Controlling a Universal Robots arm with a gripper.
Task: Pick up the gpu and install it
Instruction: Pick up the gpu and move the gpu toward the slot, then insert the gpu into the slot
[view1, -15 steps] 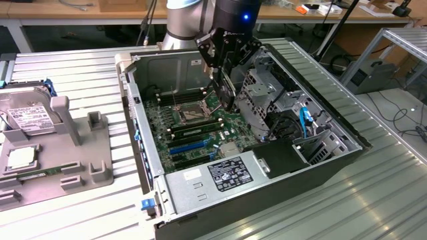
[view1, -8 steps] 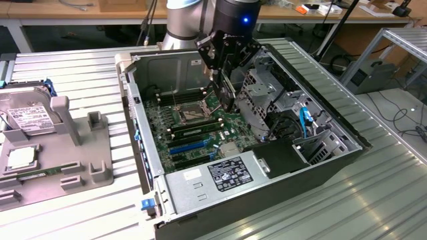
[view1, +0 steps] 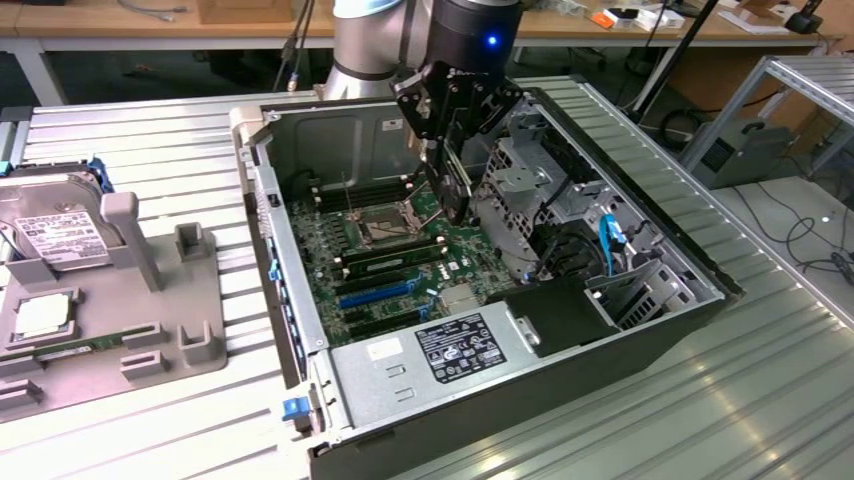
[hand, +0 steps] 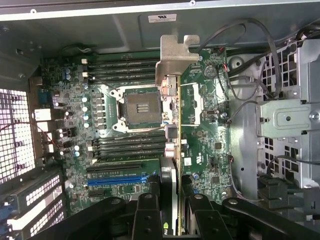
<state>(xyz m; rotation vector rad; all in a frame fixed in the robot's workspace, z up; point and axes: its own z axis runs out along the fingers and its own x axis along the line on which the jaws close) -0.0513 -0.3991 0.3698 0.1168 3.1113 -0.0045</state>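
Gripper (view1: 454, 150) hangs over the open computer case (view1: 667, 330), its jaws half closed on the gpu (view1: 454, 195), which it holds on edge above the motherboard (view1: 400, 255), with the silver bracket (hand: 172, 57) toward the far wall. In the exterior view, the blue slot (view1: 380, 293) lies at about seven o'clock from the card. I judge the card must stay upright, turn about a quarter turn to line up with its slot, and go down evenly.
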